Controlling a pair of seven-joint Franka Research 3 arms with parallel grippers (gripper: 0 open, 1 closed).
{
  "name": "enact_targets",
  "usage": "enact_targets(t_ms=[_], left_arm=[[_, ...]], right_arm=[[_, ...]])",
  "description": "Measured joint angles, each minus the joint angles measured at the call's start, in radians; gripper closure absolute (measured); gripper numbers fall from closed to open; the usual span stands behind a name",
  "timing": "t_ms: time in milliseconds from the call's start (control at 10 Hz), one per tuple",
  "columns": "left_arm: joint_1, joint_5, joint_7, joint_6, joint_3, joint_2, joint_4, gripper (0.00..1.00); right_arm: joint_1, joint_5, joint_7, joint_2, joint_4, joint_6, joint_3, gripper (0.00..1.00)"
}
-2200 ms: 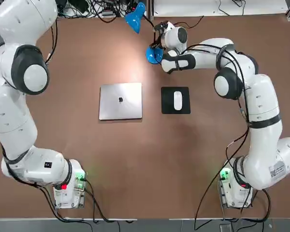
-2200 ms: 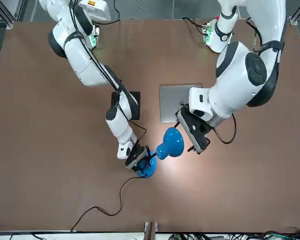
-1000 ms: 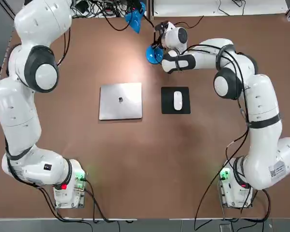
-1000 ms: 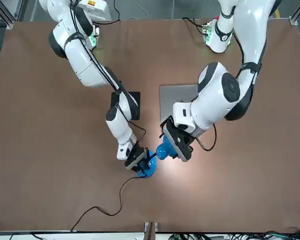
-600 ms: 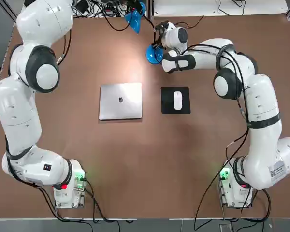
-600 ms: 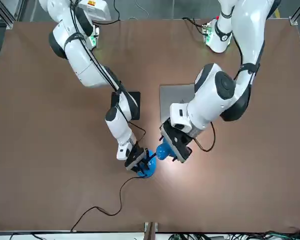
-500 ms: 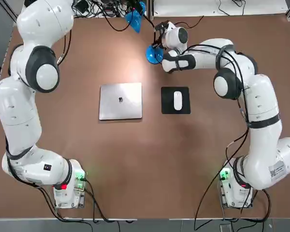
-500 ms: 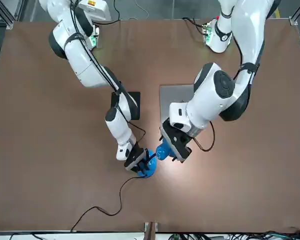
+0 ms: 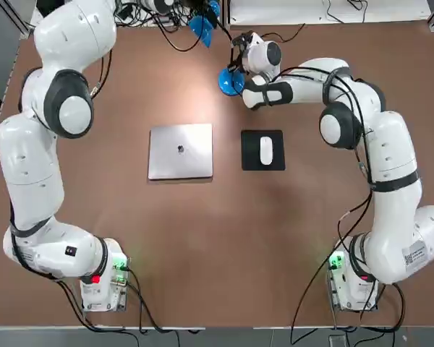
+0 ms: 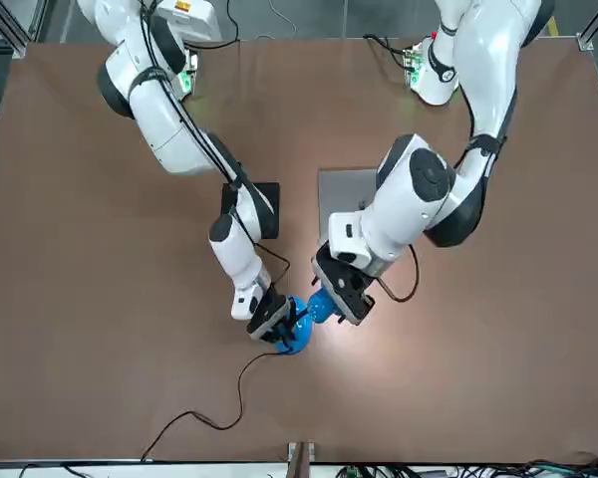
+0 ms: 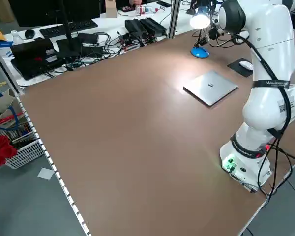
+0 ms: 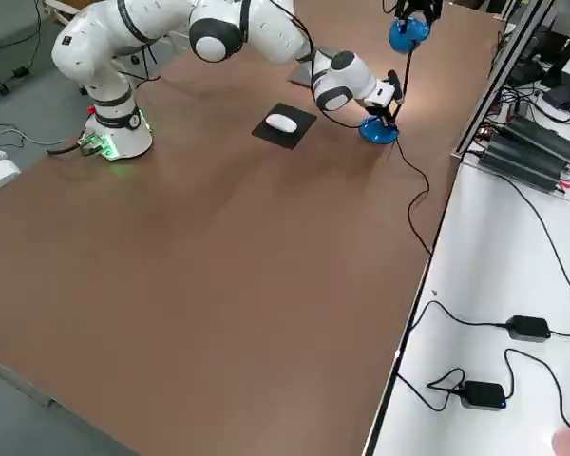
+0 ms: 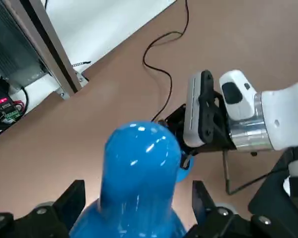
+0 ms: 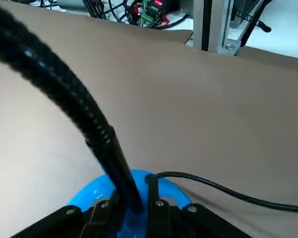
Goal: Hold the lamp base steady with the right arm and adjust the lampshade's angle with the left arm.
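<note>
A wide brown table (image 9: 224,238) fills the scene. Nearest the arms' bases it is bare; toward the middle lie a closed silver laptop (image 9: 180,150) and, just to its right, a white mouse (image 9: 266,150) on a black pad (image 9: 263,150).

Farther out, close to the far edge, stands the lamp base (image 9: 228,82), a glossy blue disc flat on the table. The right gripper (image 14: 130,208) reaches in low from the right arm (image 9: 369,144), and its fingers are closed tight around the foot of the black stem (image 14: 79,119) where it leaves the disc. A black cord (image 10: 214,408) trails off the base toward the far edge.

The stem climbs from the base and bends away to the robot's left and farther out. At its end sits the lampshade (image 10: 322,304), held well above the table; its long axis is steeply tilted, narrow rounded end uppermost, and the lit mouth faces down, throwing a bright patch on the table. The left gripper (image 13: 134,203), at the end of the left arm (image 9: 50,108), has its fingers spread wide, one on each side of the shade; whether they press on it cannot be told.

Beyond the far edge runs a white bench with tangled cables (image 11: 113,39), black power bricks (image 12: 527,157) and a metal frame post (image 14: 214,25).
</note>
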Motion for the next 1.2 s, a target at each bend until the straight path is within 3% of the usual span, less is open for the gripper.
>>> enact_targets(t_ms=[200,500,1200], left_arm=[[0.000,0.000,-0.002,0.000,0.000,0.001,0.000,0.10],[0.001,0.005,-0.012,0.002,0.001,0.001,0.000,0.32],[0.000,0.039,-0.103,0.002,-0.011,0.001,0.000,0.36]], right_arm=[[0.000,0.000,0.000,0.001,0.000,0.002,-0.001,0.78],[0.007,0.000,0.000,0.002,0.000,0.011,-0.010,0.78],[0.016,0.000,0.000,0.006,0.005,0.016,-0.020,0.81]])
